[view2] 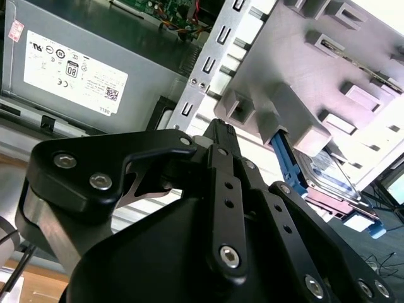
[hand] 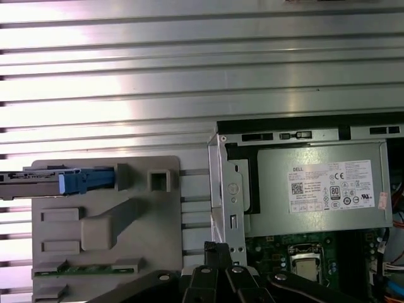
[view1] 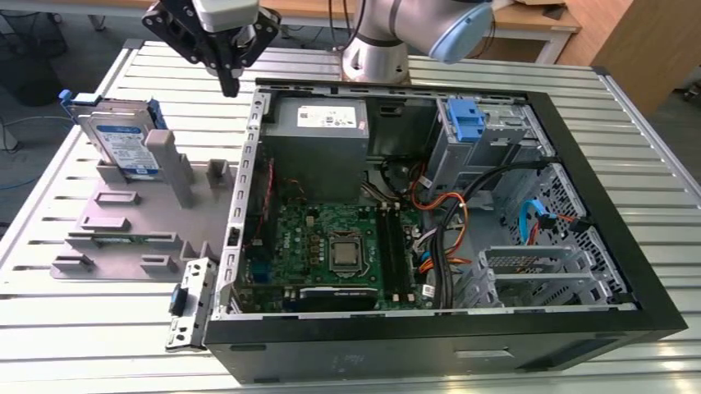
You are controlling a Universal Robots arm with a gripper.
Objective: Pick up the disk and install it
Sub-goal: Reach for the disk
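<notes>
Exterior view: my claw, clenched on nothing, hangs over the worktop near a corner of the case. The disk stands on edge in a grey holder, on the exterior view's left of the case.
Second wrist view: claw clenched; disk beyond it in the holder.
First wrist view: disk edge-on, well apart from the claw.

An open black computer case lies on a slatted metal bench. Inside it, a grey power-supply box with a white label sits at the far end, and a green motherboard with a processor in its socket lies below it. A blue plastic bracket stands in the drive bay, near orange wires and a blue cable. On the exterior view's left of the case rests a grey holder plate, with a loose metal bracket just beside the case's corner.
</notes>
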